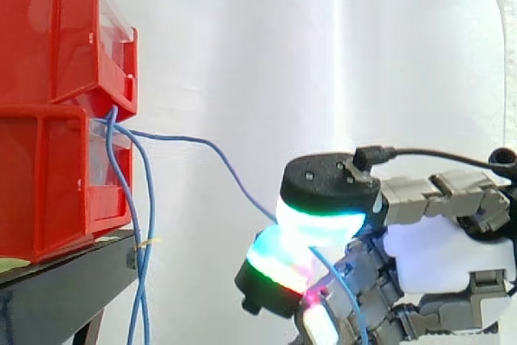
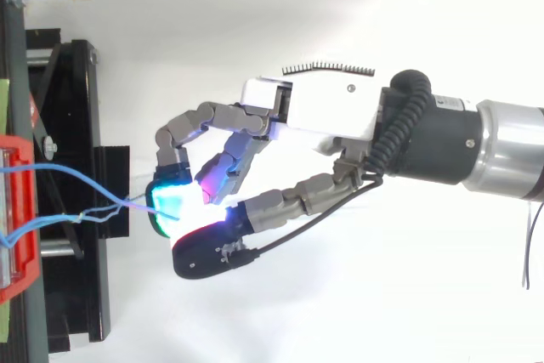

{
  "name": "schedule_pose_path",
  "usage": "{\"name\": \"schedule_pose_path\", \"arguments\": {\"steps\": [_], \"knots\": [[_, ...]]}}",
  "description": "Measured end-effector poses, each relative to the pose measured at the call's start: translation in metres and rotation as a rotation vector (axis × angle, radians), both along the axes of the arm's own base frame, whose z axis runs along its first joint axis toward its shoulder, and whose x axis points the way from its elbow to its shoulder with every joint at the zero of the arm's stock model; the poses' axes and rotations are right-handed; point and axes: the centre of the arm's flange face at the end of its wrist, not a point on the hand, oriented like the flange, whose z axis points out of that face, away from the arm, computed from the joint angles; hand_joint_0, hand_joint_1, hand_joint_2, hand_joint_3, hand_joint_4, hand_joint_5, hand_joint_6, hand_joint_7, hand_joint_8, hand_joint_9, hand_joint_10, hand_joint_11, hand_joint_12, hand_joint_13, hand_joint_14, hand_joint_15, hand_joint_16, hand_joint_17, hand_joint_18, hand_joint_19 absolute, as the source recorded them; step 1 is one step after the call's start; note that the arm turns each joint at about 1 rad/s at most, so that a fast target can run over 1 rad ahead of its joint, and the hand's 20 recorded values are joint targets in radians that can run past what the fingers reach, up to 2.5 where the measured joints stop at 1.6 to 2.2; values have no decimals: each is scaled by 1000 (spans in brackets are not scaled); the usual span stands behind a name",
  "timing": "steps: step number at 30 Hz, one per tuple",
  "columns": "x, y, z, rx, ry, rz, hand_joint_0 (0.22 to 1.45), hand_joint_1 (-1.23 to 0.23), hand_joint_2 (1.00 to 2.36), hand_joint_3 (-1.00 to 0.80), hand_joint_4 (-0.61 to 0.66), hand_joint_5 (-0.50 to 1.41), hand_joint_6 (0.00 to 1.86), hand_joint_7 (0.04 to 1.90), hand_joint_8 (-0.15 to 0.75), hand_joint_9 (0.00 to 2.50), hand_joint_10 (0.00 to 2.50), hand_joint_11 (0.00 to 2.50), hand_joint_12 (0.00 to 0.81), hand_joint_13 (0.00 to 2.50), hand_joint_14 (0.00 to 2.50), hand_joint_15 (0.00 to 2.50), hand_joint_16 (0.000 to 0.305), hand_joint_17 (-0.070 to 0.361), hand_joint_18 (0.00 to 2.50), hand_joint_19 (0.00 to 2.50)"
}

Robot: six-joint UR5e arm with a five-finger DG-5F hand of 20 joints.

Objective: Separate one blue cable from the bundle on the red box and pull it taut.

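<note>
Thin blue cables (image 1: 150, 208) hang out of the shiny red plastic bins (image 1: 48, 38), and the hand (image 2: 323, 108) pinches one cable (image 1: 194, 139) between its glowing fingertips (image 1: 323, 224).

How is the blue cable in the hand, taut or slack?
Slightly slack: from the red bins the blue cable runs in a bend, not a straight line, down to the hand, which pinches it.

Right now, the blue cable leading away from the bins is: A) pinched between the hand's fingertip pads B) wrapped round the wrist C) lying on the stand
A: one blue cable runs from the red bins to the hand, whose curled fingertips pinch it; the other cables hang down.
</note>
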Motion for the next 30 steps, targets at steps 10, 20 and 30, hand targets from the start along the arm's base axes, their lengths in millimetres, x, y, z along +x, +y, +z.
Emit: {"name": "schedule_pose_path", "arguments": {"steps": [10,20,30], "knots": [[-5,0,16,-1,4,1,539,-755,1330,61,-167,-95,876,1334,309,781,0,33,438,777,4,132,57,127,928,298],[-6,1,17,-3,15,1,527,-744,1386,48,-163,-92,874,1339,307,782,3,65,439,751,4,167,57,129,897,317],[-22,-6,12,-23,140,-4,522,-740,1411,41,-158,-92,873,1343,308,813,2,143,437,756,7,196,57,129,895,336]]}}
